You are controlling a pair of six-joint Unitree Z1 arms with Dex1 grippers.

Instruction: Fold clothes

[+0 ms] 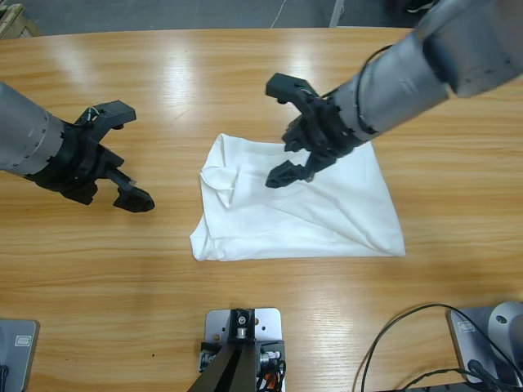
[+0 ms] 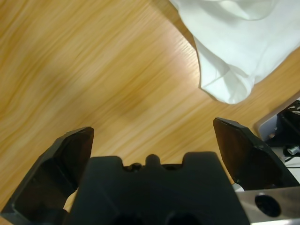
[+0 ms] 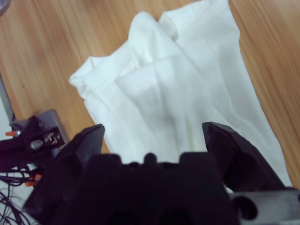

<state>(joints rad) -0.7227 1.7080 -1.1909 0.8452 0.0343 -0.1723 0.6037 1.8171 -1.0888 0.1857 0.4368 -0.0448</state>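
Wooden table [image 1: 245,73]; T-shirt [image 1: 327,212] under right gripper's [image 1: 286,131] parted jaws.

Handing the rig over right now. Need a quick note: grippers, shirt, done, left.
Left gripper: open, empty, over bare table beside the T-shirt's left edge, not touching it.
Right gripper: open, empty, above the shirt's top edge; contact cannot be told.
T-shirt: mid-table, already folded into a rough rectangle. One end is bunched and creased, with a flap turned over; the other end lies flat. Logo and neck label not visible.
Done: at least one fold, judging by the layers seen in the right wrist view.
Left: probably smooth the bunched end and make a further fold to finish.
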